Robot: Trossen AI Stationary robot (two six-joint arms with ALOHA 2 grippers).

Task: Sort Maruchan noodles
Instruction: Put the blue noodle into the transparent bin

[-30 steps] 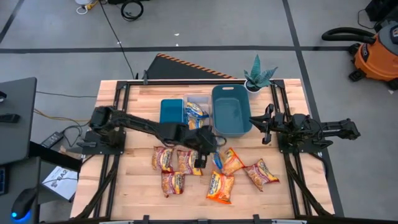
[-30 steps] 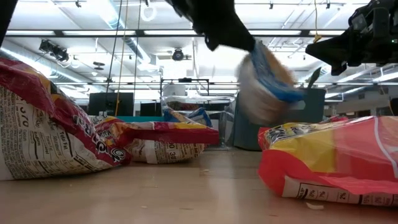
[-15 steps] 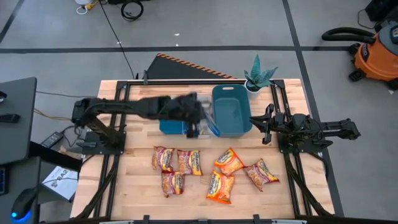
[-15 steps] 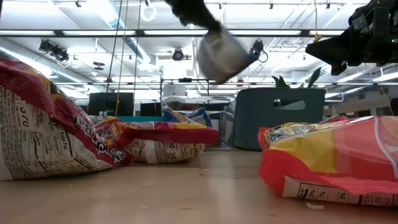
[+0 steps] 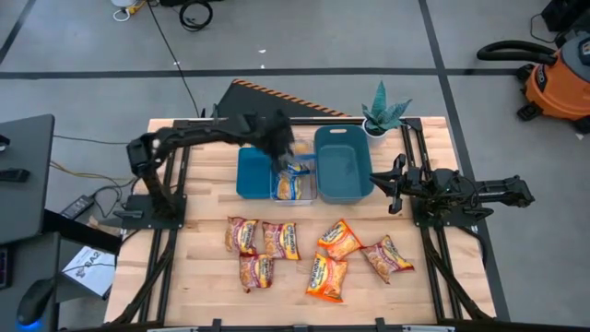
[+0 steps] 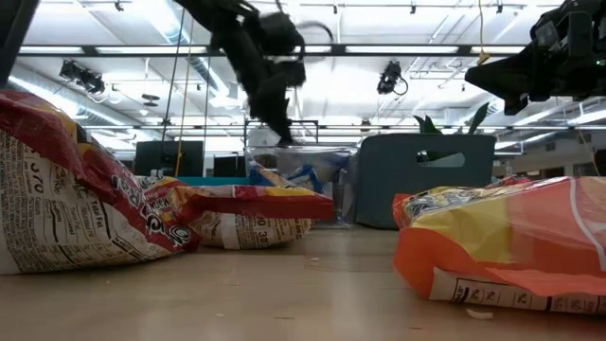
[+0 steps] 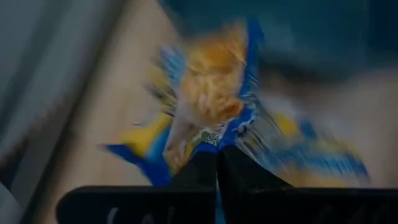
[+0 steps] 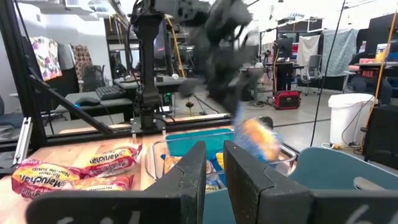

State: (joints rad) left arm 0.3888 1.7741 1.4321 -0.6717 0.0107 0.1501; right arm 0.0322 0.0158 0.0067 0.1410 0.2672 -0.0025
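My left gripper point(image 5: 282, 148) is over the clear bin point(image 5: 310, 195) at the table's far side, shut on a blue-and-yellow noodle packet point(image 7: 211, 106). The right wrist view shows that packet point(image 8: 258, 140) below the left gripper, blurred. Other blue-and-yellow packets point(image 5: 293, 184) lie in the clear bin. Four red packets point(image 5: 261, 244) and two orange packets point(image 5: 346, 258) lie flat on the table's near half. My right gripper point(image 5: 391, 184) waits at the table's right side, slightly open point(image 8: 214, 177), touching nothing. My left gripper pinches the blue-and-yellow packet by one edge point(image 7: 214, 144) between its two shut fingers point(image 7: 199, 168). It comes from above, pointing down toward the clear bin. The packet hangs beyond the fingertips; whether its lower end touches the bin's contents I cannot tell.
A small teal bin point(image 5: 253, 171) stands left of the clear bin and a larger blue-grey bin point(image 5: 343, 166) right of it. A potted plant point(image 5: 383, 112) stands at the far right corner. Bare wood shows along the table's left and near edges.
My left gripper has carried the blue-and-yellow packet from over the packets in the middle of the table toward the far edge, and now stands over the clear bin. The packets on the table have stayed put.
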